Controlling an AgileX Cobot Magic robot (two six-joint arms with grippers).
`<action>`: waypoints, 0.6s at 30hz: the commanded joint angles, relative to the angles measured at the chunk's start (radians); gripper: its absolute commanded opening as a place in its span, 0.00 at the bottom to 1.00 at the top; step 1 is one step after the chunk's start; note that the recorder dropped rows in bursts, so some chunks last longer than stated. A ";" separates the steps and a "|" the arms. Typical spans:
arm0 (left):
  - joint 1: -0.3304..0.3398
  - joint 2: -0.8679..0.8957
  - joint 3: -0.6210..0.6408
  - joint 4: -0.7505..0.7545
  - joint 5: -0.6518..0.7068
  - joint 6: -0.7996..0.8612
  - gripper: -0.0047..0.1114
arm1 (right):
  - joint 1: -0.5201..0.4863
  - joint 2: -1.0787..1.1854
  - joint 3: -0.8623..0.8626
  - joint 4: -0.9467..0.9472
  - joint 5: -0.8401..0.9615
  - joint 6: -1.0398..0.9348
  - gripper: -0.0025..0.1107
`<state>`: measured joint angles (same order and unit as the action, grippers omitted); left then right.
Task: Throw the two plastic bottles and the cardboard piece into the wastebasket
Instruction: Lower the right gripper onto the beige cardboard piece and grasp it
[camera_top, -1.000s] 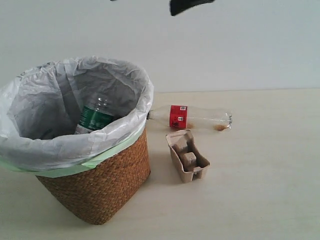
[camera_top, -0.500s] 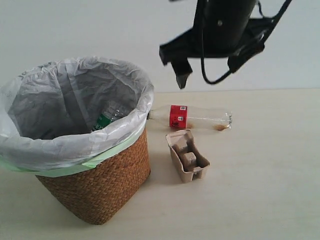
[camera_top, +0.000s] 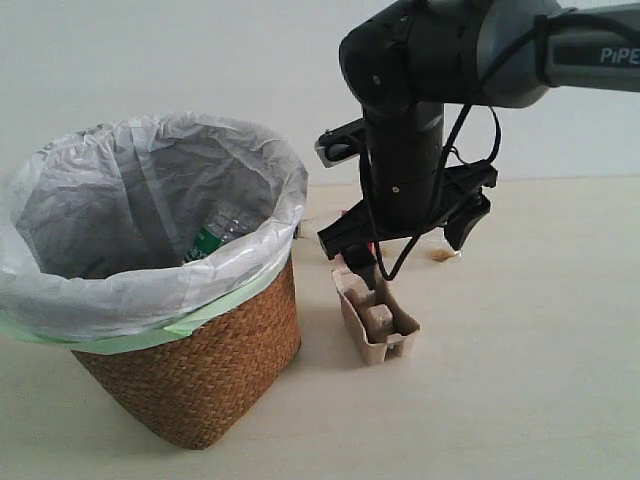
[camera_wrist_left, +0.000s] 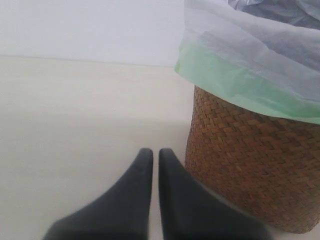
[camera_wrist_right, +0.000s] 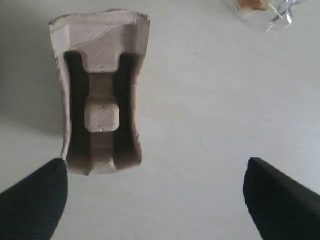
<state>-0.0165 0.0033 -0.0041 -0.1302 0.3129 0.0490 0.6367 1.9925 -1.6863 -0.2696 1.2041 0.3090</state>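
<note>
The wastebasket (camera_top: 190, 385) stands nearest, at the left of the surface (camera_top: 520, 400), its pale bag (camera_top: 150, 290) folded over the rim with a green edge showing. Inside it, low against the liner, lies the green-label bottle (camera_top: 208, 240), only partly visible. The left wrist view shows the left gripper (camera_wrist_left: 155, 159) low beside the basket's woven wall (camera_wrist_left: 240, 165), its jaws pressed almost together with a hairline gap, nothing between them.

Just to the right of the basket, apart from it, the cardboard piece (camera_top: 375, 320) lies flat on the surface, its compartments facing up.

Above the tray's far end hangs the right gripper (camera_top: 410, 250), pointing down, jaws spread wide and empty. From its own camera the right gripper (camera_wrist_right: 156, 162) has one fingertip (camera_wrist_right: 45, 195) at the tray's (camera_wrist_right: 100, 115) near corner; whether it touches, I cannot tell. The other fingertip (camera_wrist_right: 280, 195) is well clear, over bare surface.

Beyond the gripper, the slim bottle (camera_top: 441, 254) lies on the surface, mostly hidden behind the arm. Its clear end (camera_wrist_right: 260, 9) holds a brownish residue.
</note>
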 joint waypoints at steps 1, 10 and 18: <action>0.001 -0.003 0.004 0.003 -0.003 -0.005 0.07 | -0.001 -0.005 0.002 -0.002 -0.038 0.024 0.77; 0.001 -0.003 0.004 0.003 -0.003 -0.005 0.07 | -0.001 0.025 0.002 0.021 -0.116 0.027 0.59; 0.001 -0.003 0.004 0.003 -0.003 -0.005 0.07 | -0.001 0.114 0.002 0.019 -0.173 0.023 0.70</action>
<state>-0.0165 0.0033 -0.0041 -0.1302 0.3129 0.0490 0.6367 2.0983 -1.6863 -0.2481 1.0553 0.3334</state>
